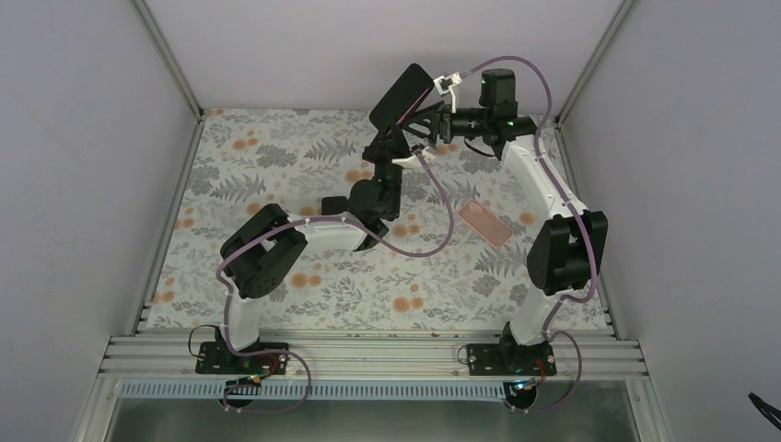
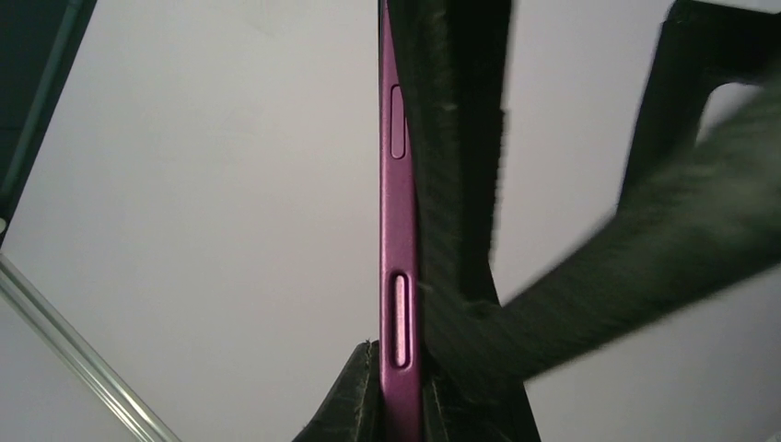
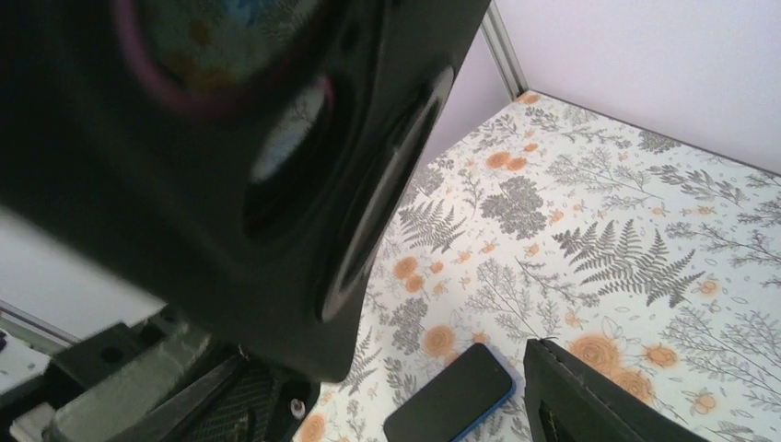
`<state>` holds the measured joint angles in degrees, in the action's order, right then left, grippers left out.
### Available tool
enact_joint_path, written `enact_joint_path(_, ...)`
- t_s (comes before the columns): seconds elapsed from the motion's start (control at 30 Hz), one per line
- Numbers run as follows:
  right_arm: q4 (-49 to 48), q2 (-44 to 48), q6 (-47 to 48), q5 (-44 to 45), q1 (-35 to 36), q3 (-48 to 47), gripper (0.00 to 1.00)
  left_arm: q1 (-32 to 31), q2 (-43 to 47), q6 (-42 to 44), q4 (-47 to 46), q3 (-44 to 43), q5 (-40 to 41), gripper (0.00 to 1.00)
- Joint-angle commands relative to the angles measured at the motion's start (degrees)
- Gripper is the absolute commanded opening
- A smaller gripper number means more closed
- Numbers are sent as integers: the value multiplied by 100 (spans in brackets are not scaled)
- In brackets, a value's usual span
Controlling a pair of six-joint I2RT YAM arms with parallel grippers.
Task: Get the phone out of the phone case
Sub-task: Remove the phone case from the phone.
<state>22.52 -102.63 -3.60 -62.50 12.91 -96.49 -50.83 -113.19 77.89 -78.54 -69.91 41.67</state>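
where things are: clock hours are read in the view from above, with 12 at the far wall.
phone: the phone (image 1: 401,92) is up in the air near 12 o'clock, tilted, well above the table (image 1: 276,157). the left wrist view shows its purple side (image 2: 398,276) with two long buttons.
left gripper: the left gripper (image 1: 387,136) is pinched tight on the bottom end of the phone, one finger on each flat face.
right gripper: the right gripper (image 1: 424,118) is just beside the phone, at about 6 o'clock from it. its fingers are spread apart and hold nothing. its own camera shows the table through the gap.
pink flat thing: a pink flat thing (image 1: 485,223) lies on the table at about 3 o'clock. it may be the case, but it is too small to be sure.
black flat thing: a black flat thing (image 3: 451,391) with a blue edge lies on the table near the middle. i cannot tell what it is.
black strip: a black strip (image 2: 456,138) sits right against one face of the phone. i cannot tell if it is a finger or a cover.
done so far: i think the phone is out, since its bare purple side shows and the pink thing lies alone.
left to do: if that is right, nearly nothing, maybe just setting the phone down. if the black strip is a cover, it must be pulled off.
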Motion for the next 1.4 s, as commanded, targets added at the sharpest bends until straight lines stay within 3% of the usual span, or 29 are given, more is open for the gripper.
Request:
enact_joint_path(0.0, -209, -33, -368, -209, 81, -41, 67, -234, -141, 202, -218, -157, -141, 2)
enact_joint_path(0.17, -185, -132, -427, -54, 93, -127, 67, -427, -363, 377, -404, -253, -135, 2)
enact_joint_path(0.37, -224, -36, -279, 419, 12, -6, 47, -610, -309, 390, -474, -293, -144, 2)
enact_joint_path(0.43, -348, -18, -299, 344, -74, 82, 50, -609, -210, 234, -212, -354, -89, 2)
enact_joint_path(0.6, 57, -31, 173, -408, -126, -88, 70, -475, -93, 170, -84, -340, -89, 2)
enact_joint_path(0.9, 1062, 95, 1245, -887, -122, -78, 82, -294, 13, 74, 107, -410, -98, 2)
enact_joint_path(1.07, 1055, 287, 1288, -799, -132, 43, 80, -272, 83, 54, 156, -379, -111, 2)
enact_joint_path(1.27, 20, 669, 641, -343, -261, 729, 64, -270, 232, 68, 138, -319, -115, 2)
enact_joint_path(1.37, 3, 659, 657, -430, -298, 718, 69, -268, 321, 61, 144, -254, -139, 2)
